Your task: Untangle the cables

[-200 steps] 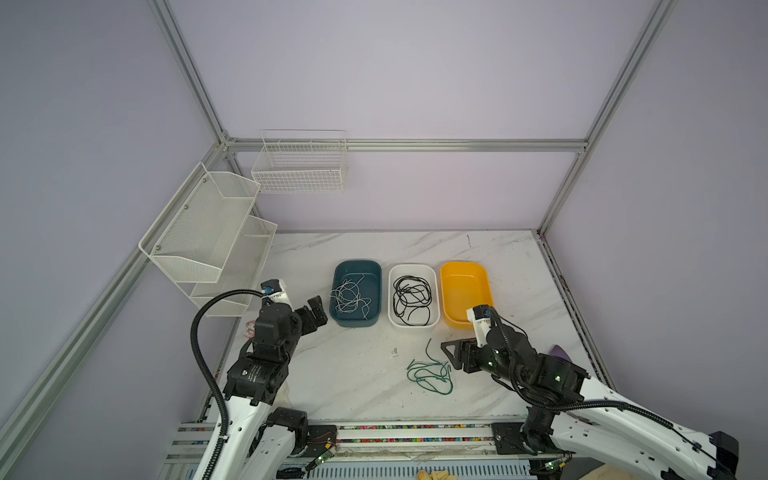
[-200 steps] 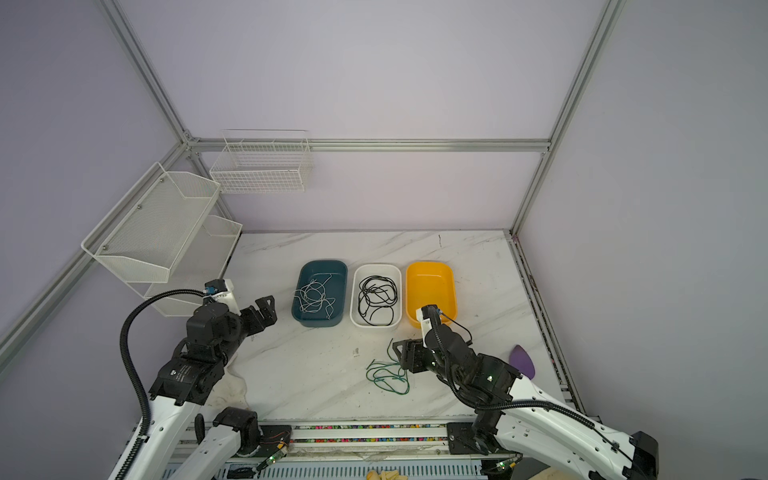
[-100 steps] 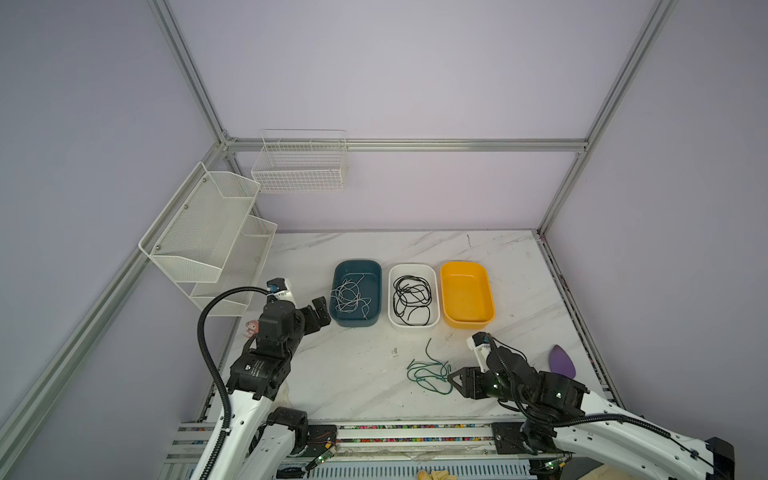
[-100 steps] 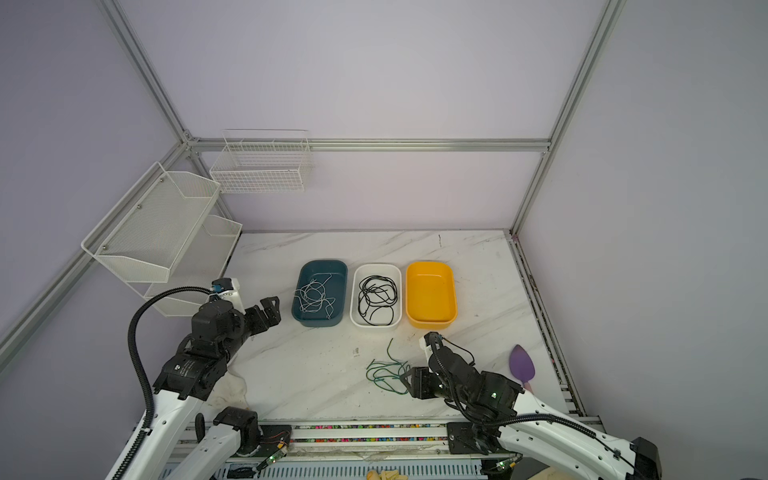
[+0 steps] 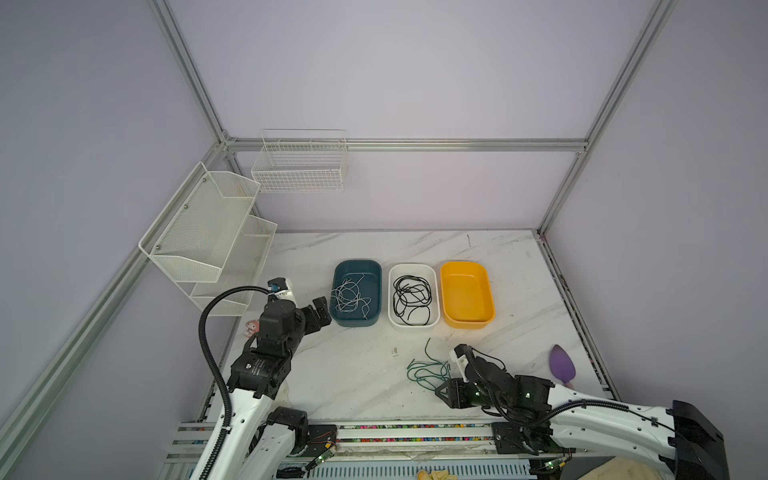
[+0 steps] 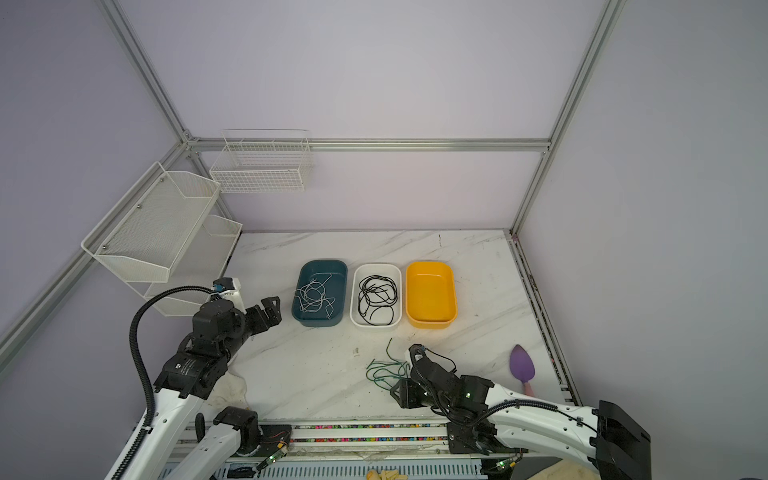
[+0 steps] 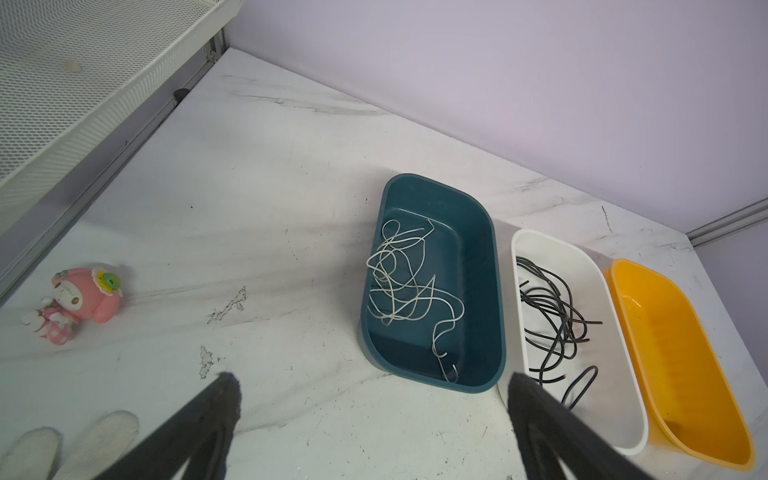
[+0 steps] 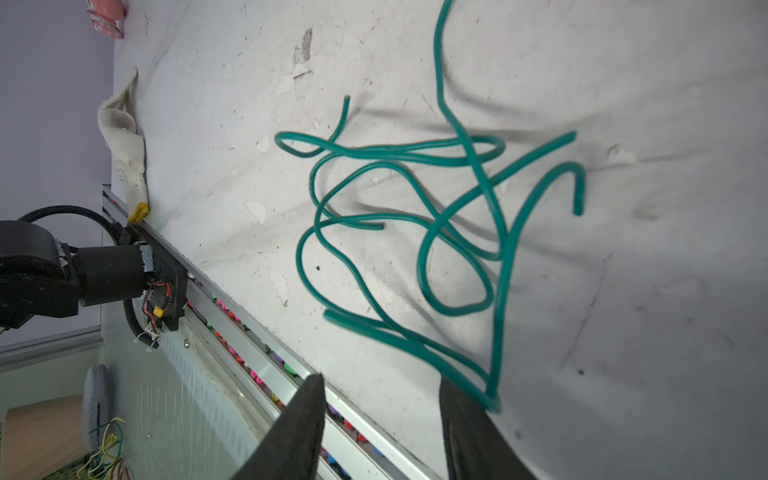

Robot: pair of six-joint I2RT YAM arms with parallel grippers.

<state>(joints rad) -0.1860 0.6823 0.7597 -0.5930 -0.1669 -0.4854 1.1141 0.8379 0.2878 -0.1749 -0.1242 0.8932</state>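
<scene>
The white marble-patterned tabletop (image 5: 357, 374) carried three tubs in a row around its middle, side by side: a teal tub (image 5: 337, 286), a white tub (image 5: 392, 291) and a yellow tub (image 5: 465, 299). Nearer the front edge lay a loose tangle of green cables (image 5: 429, 369). A purple scoop (image 5: 562, 365) rested by the right edge, a small pink doll (image 7: 79, 297) by the left edge, and a white glove (image 6: 232, 386) at the front left corner.

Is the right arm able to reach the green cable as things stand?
Probably yes. The right hand sits low beside the green cable, jaws apart, with a loop right at it; nothing lies between.
</scene>
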